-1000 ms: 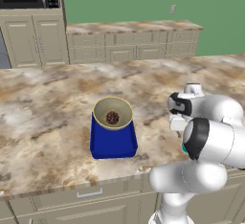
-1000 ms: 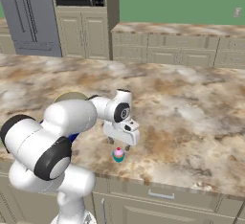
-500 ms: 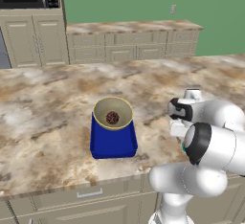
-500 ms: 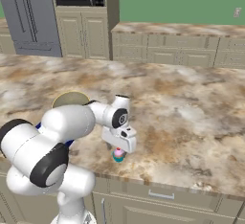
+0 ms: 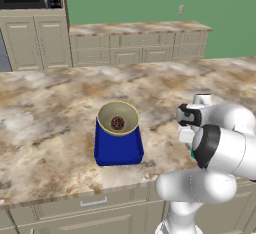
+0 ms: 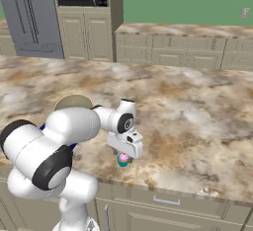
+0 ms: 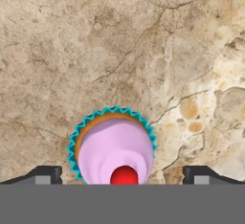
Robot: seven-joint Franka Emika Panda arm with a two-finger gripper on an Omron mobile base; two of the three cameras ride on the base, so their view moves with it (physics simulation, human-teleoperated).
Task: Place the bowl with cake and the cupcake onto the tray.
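So the bowl with the little cake piece is already sitting in the blue tray, a bit toward the tray's far end, and the tray is parked near the front edge of the counter, which makes sense since that's where the arm reaches easiest. What's left is the cupcake: it stands upright on the bare counter, well apart from the tray and also close to the front edge. The claw hangs right over it, pointing straight down, with its tips spread wide on either side of the wrapper and not touching it. My guess is it's lined up like that so it can drop down and pinch the wrapper rather than squash the frosting. Nothing's held yet.
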